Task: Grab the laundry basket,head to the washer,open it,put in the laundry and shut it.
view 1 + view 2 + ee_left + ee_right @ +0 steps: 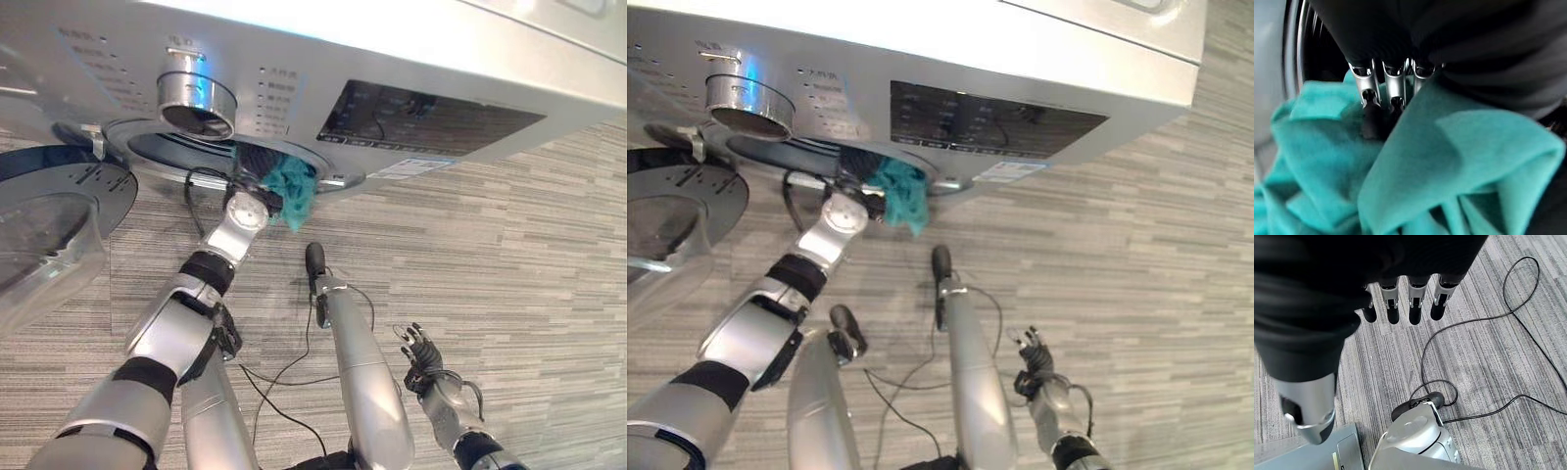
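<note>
Teal cloth [1459, 161] hides left robot hand [257, 186] fingertips; grip unclear; right robot hand [419, 351] relaxed.

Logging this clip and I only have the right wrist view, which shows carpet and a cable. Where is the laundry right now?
Observer: A teal cloth hangs at the washer's door opening, part in and part out.
Operator: Is a hand on it?
Observer: Yes, the left hand has its fingers curled into the cloth, seen in its wrist view.
Operator: And the door?
Observer: The washer door is swung open, to the robot's left.
Operator: The right hand?
Observer: The right hand hangs low over the floor, fingers relaxed, holding nothing.
</note>
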Tool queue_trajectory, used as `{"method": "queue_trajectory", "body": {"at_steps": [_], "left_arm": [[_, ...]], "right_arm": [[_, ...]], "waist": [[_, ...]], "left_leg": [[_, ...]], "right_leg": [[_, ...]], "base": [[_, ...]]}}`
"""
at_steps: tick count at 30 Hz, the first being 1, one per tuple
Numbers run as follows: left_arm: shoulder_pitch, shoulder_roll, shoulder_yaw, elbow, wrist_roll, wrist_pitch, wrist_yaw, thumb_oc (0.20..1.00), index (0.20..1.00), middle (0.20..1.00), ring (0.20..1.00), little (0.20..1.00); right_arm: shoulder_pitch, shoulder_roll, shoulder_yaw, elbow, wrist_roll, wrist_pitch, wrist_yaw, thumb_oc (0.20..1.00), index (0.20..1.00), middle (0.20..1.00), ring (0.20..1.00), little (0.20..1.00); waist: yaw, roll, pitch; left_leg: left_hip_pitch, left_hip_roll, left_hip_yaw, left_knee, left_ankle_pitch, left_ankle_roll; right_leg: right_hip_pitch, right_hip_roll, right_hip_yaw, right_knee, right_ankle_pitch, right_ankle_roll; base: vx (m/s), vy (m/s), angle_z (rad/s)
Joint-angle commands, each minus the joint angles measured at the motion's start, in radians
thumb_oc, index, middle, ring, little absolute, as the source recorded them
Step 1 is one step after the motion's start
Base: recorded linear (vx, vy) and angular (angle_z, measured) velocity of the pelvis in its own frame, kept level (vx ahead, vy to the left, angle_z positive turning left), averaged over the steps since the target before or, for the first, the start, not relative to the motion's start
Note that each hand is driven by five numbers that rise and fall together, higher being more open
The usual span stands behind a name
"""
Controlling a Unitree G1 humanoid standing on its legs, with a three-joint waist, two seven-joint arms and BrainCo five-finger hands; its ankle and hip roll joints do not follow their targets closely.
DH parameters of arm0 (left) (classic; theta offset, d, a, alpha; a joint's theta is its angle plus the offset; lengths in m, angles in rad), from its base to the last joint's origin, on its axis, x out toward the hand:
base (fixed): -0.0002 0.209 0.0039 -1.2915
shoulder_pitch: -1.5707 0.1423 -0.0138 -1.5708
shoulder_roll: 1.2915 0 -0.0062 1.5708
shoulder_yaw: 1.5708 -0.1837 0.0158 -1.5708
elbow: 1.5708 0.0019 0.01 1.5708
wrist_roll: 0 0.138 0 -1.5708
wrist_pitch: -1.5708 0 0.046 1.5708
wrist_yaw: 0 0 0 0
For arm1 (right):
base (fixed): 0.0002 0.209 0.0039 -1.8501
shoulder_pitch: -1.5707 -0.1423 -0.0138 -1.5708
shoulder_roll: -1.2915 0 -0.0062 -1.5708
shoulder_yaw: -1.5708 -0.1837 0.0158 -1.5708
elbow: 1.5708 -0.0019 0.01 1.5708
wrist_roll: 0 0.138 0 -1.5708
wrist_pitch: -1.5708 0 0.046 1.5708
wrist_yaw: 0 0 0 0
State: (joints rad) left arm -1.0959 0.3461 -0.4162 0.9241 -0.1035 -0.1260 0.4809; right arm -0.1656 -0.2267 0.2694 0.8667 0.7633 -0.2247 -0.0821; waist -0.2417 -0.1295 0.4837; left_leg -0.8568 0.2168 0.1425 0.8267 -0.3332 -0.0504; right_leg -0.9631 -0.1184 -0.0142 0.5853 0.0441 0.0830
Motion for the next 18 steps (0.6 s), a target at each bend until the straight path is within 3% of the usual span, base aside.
{"method": "queue_trajectory", "body": {"at_steps": [1,6,13,14,15,16,17,18], "left_arm": [[-0.033,0.004,0.071,-0.047,-0.01,-0.032,0.09,0.2,0.2,0.2,0.2,0.2],[-0.073,0.023,0.103,-0.044,-0.138,-0.068,0.066,0.2,0.2,0.2,0.2,0.2],[-0.281,0.002,0.061,0.024,-0.347,-0.113,0.009,0.2,0.2,0.2,0.2,0.2],[-0.322,-0.014,0.058,0.046,-0.429,-0.124,-0.014,0.2,0.2,0.2,0.2,0.2],[-0.386,-0.022,0.06,0.071,-0.595,-0.144,-0.067,0.2,0.2,0.2,0.2,0.2],[-0.389,-0.02,0.059,0.076,-0.601,-0.145,-0.072,0.2,0.2,0.2,0.2,0.2],[-0.449,-0.022,0.062,0.106,-0.75,-0.151,-0.108,0.2,0.2,0.2,0.2,0.2],[-0.483,-0.011,0.054,0.097,-0.779,-0.159,-0.106,0.2,0.2,0.2,0.2,0.2]], "right_arm": [[0.092,-0.056,0.022,-0.05,0.005,-0.025,0.0,1.0,1.0,1.0,1.0,1.0],[0.086,-0.064,0.03,-0.063,0.002,-0.017,-0.001,1.0,1.0,1.0,1.0,1.0],[0.077,-0.085,0.064,-0.108,0.01,-0.021,-0.003,1.0,1.0,1.0,1.0,1.0],[0.07,-0.089,0.07,-0.111,0.012,-0.02,-0.005,1.0,1.0,1.0,1.0,1.0],[0.059,-0.09,0.066,-0.12,0.016,-0.016,-0.007,1.0,1.0,1.0,1.0,1.0],[0.058,-0.09,0.065,-0.121,0.016,-0.015,-0.007,1.0,1.0,1.0,1.0,1.0],[0.045,-0.089,0.062,-0.126,0.02,-0.005,-0.01,1.0,1.0,1.0,1.0,1.0],[0.046,-0.09,0.063,-0.126,0.021,-0.002,-0.011,1.0,1.0,1.0,1.0,1.0]], "waist": [[0.003,0.017,-0.049],[-0.001,0.017,-0.042],[-0.027,0.012,-0.037],[-0.035,0.011,-0.041],[-0.043,0.015,-0.045],[-0.043,0.015,-0.044],[-0.048,0.024,-0.047],[-0.051,0.029,-0.051]], "left_leg": [[0.005,0.039,-0.07,-0.031,0.007,-0.053],[0.009,0.038,-0.067,-0.056,0.017,-0.06],[0.019,0.049,-0.056,-0.089,0.033,-0.069],[0.02,0.052,-0.053,-0.094,0.035,-0.07],[0.023,0.055,-0.048,-0.1,0.038,-0.072],[0.023,0.055,-0.048,-0.101,0.039,-0.073],[0.027,0.057,-0.043,-0.112,0.043,-0.074],[0.031,0.057,-0.04,-0.119,0.044,-0.075]], "right_leg": [[0.012,-0.045,-0.018,-0.048,-0.08,0.073],[0.01,-0.041,-0.018,-0.07,-0.069,0.073],[0.003,-0.026,-0.013,-0.094,-0.054,0.071],[0.001,-0.023,-0.012,-0.098,-0.051,0.072],[0.001,-0.017,-0.008,-0.108,-0.046,0.072],[0.001,-0.016,-0.008,-0.108,-0.045,0.072],[-0.001,-0.011,-0.006,-0.12,-0.039,0.074],[-0.001,-0.006,-0.003,-0.127,-0.035,0.076]], "base": [[0.0,0.0,0.0],[0.0,-0.006,0.0],[0.01,-0.02,-0.02],[0.04,-0.039,-0.02],[0.03,-0.029,-0.03],[0.05,-0.018,-0.05],[0.04,-0.005,-0.04],[0.05,0.001,-0.04]]}}
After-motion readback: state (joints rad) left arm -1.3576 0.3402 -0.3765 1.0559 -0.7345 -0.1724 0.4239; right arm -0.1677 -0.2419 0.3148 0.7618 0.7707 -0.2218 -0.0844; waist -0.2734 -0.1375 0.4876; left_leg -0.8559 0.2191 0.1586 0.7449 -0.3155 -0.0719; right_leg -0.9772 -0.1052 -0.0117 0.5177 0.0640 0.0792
